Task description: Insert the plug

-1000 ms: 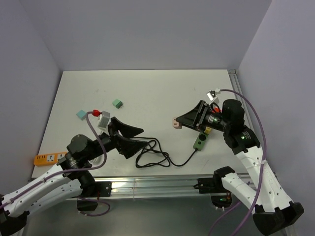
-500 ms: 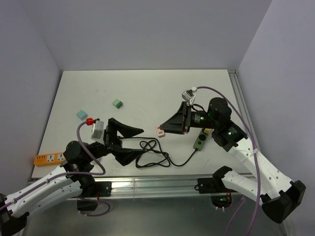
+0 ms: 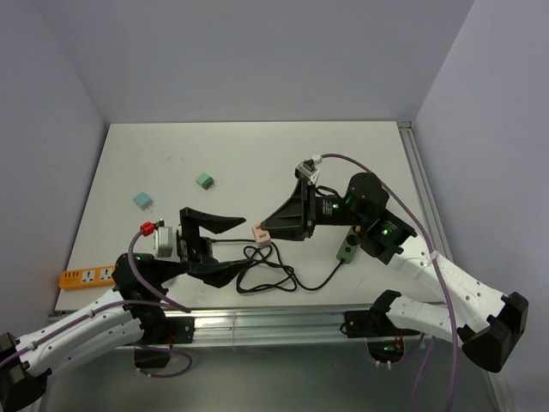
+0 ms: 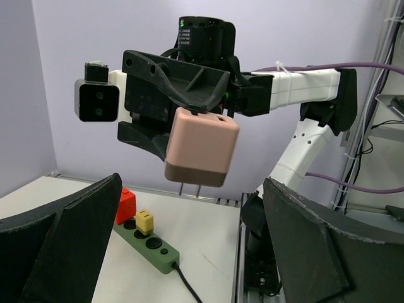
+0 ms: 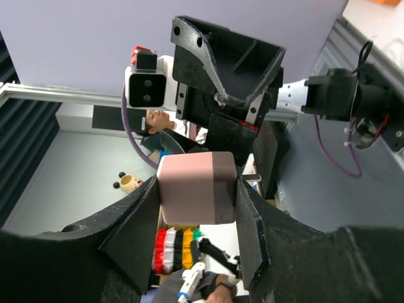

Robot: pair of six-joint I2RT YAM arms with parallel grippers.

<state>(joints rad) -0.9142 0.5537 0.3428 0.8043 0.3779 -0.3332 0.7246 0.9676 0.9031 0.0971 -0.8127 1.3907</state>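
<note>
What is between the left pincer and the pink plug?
Nothing: the left wrist view shows bare air between the left pincer and the plug. The cable lies below.

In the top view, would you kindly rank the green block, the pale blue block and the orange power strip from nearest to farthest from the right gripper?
1. Green block, left of the right gripper.
2. Pale blue block, farther left.
3. Orange power strip, far left, near edge.

A green block (image 3: 204, 180) lay on the white table (image 3: 274, 154). A paler teal block (image 3: 142, 200) sat near it, toward the left edge.
</note>
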